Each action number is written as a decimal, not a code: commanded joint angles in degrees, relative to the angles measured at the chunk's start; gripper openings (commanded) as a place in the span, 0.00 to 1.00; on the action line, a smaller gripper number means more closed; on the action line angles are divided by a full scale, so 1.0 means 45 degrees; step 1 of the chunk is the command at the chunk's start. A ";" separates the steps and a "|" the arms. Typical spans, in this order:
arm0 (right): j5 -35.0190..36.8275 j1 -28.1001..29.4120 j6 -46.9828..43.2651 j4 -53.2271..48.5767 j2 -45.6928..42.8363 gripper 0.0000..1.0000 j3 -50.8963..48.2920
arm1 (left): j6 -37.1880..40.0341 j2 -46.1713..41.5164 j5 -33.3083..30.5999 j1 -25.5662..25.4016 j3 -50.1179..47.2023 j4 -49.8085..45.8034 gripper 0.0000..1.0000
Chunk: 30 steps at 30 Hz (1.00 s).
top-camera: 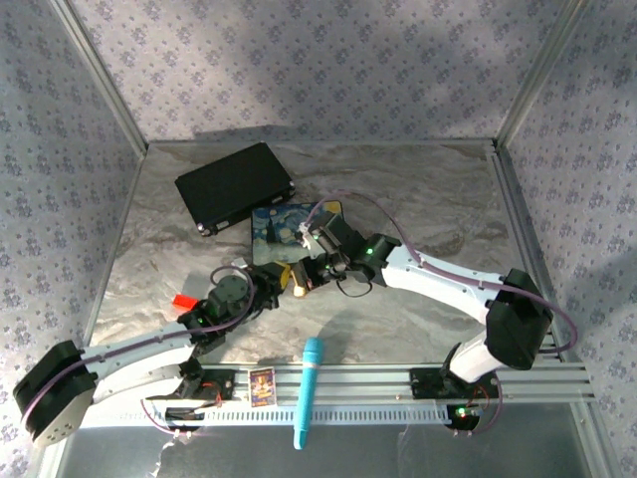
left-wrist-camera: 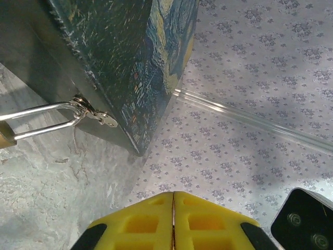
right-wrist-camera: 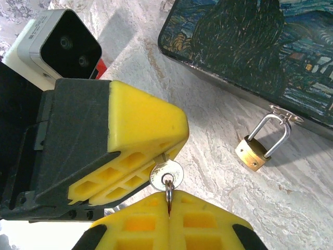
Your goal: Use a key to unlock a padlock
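Observation:
The silvery key (right-wrist-camera: 166,175) hangs between both grippers, well above the table. My right gripper (right-wrist-camera: 170,194) is shut on the key's ring. My left gripper (left-wrist-camera: 173,194) is shut too; in the right wrist view its yellow fingers (right-wrist-camera: 140,130) clamp the key's blade from the upper left. The brass padlock (right-wrist-camera: 254,151) lies on the table to the right, its shackle (left-wrist-camera: 44,119) through the hasp of the blue painted box (right-wrist-camera: 250,47). In the top view the two grippers (top-camera: 296,279) meet just in front of the box (top-camera: 274,227).
A black case (top-camera: 236,186) lies behind the box at the back left. A small red piece (top-camera: 186,298) sits beside the left arm. A light-blue stick (top-camera: 309,393) and a small card (top-camera: 261,385) rest on the front rail. Patterned walls enclose the table.

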 commanded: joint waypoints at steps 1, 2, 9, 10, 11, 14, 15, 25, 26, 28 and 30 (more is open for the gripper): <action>0.0035 -0.0140 -0.0194 -0.0283 -0.0387 0.00 0.0040 | 0.0375 -0.0421 -0.0296 0.0054 0.0069 -0.0867 0.02; -0.0155 -0.0179 -0.0134 -0.0030 -0.0469 0.01 -0.0088 | 0.0578 -0.0561 -0.0379 0.0064 0.0144 -0.1128 0.00; -0.4131 -0.1585 0.1622 0.4059 -0.1546 0.70 -0.1724 | 0.4299 -0.1295 -0.0834 0.0068 0.1227 -0.1699 0.00; -0.4547 -0.1775 0.1993 0.4655 -0.1667 0.71 -0.1875 | 0.4914 -0.1338 -0.0816 0.0071 0.1358 -0.1579 0.00; -0.4987 -0.2004 0.2498 0.5433 -0.1839 0.71 -0.2101 | 0.5552 -0.1375 -0.0763 0.0082 0.1479 -0.1324 0.00; -0.5593 -0.2272 0.3619 0.7412 -0.2120 0.72 -0.2548 | 0.6992 -0.1323 -0.0405 0.0080 0.1523 0.0232 0.00; -0.5860 -0.2330 0.3936 0.7996 -0.2092 0.71 -0.2619 | 0.7364 -0.1258 -0.0233 0.0070 0.1557 0.0770 0.00; -0.6627 -0.2381 0.4695 0.9641 -0.1905 0.49 -0.3185 | 0.8113 -0.0631 0.0294 0.0081 0.1737 0.2793 0.00; -0.6646 -0.2381 0.4675 0.9629 -0.1879 0.49 -0.3258 | 0.8143 -0.0621 0.0316 0.0079 0.1742 0.2882 0.00; -0.6529 -0.2407 0.4681 0.9653 -0.1888 0.49 -0.3437 | 0.8246 -0.0592 0.0361 0.0079 0.1793 0.3067 0.00; -0.6302 -0.2526 0.4702 0.9693 -0.2067 0.50 -0.3686 | 0.8251 -0.0612 0.0391 0.0080 0.1832 0.3027 0.00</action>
